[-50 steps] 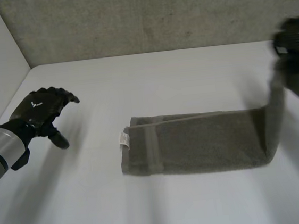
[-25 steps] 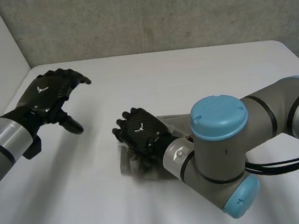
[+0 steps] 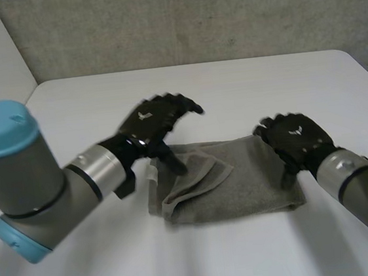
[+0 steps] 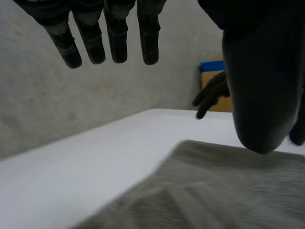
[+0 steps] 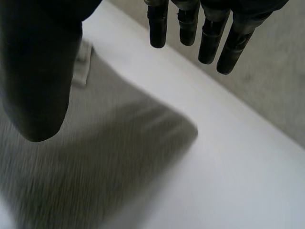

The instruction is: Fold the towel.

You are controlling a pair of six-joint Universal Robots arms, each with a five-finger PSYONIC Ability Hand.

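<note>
A grey towel (image 3: 241, 184) lies on the white table (image 3: 231, 87), doubled over, with a rumpled loose flap on its left half. My left hand (image 3: 151, 122) hovers open just above that left part, fingers straight; in the left wrist view the left hand (image 4: 114, 43) hangs over the towel (image 4: 214, 195) without touching it. My right hand (image 3: 299, 140) is open over the towel's right end. Seen from the right wrist, the right hand (image 5: 188, 24) has straight fingers above the towel (image 5: 95, 157), with a white label (image 5: 82, 67) near its thumb.
A grey wall runs behind the table's far edge. In the left wrist view a blue and orange box (image 4: 213, 71) stands beyond the table, behind my right hand's fingers (image 4: 212, 93). Bare table surface lies all around the towel.
My right hand carried the towel's right end over to the left, let it go and drew back to the right end. My left hand swung in from the left to above the towel.
</note>
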